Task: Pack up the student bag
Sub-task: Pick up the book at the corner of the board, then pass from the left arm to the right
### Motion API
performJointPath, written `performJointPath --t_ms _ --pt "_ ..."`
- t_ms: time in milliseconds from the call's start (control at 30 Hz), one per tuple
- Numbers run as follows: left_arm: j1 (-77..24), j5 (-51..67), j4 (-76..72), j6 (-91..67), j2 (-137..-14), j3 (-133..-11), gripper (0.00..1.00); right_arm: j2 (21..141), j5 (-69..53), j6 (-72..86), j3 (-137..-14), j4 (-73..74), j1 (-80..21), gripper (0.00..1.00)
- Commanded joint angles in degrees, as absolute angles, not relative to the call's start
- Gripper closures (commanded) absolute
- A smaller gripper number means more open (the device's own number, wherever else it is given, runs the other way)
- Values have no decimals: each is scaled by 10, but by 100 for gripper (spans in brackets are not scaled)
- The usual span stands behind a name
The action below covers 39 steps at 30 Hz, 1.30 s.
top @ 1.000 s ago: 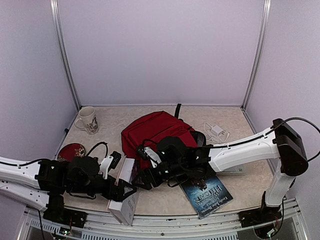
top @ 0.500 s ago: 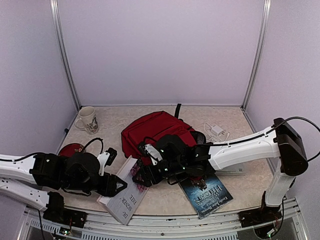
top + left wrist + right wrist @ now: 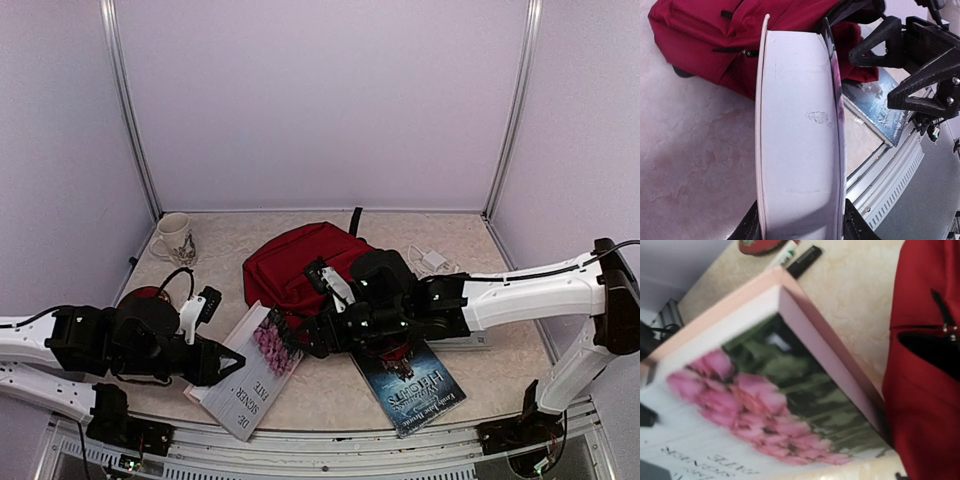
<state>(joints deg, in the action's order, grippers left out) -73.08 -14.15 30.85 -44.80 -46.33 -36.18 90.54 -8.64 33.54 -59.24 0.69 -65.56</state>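
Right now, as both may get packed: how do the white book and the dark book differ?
The white book has pink flowers on its cover; the dark book has a blue-black cover. The white book is tilted in the left gripper; the dark book lies flat, ungripped. Both are beside the bag.
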Motion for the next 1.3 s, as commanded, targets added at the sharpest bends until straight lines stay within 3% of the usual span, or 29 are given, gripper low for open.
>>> performJointPath --t_ms 0,200,333,467,933,1133,1267 --pt "-744 -160 259 -372 -453 -428 86 818 -130 304 -549 -15 -624 20" --pt "-757 -209 130 -235 -423 -449 87 688 -191 247 -485 -73 -595 14" --pt "-756 -201 -46 -121 -439 -444 88 650 -167 210 -480 -75 -588 6" --pt "-756 -148 -241 -55 -467 -413 88 632 -240 201 -470 -158 -571 0" --pt "-738 36 -546 -94 -540 -361 89 635 -362 190 -477 -275 -560 1" --pt "-721 65 -623 -158 -573 -330 89 646 -429 212 -475 -342 -560 20" --pt "-720 76 -638 -164 -592 -332 89 665 -461 223 -484 -350 -560 43"
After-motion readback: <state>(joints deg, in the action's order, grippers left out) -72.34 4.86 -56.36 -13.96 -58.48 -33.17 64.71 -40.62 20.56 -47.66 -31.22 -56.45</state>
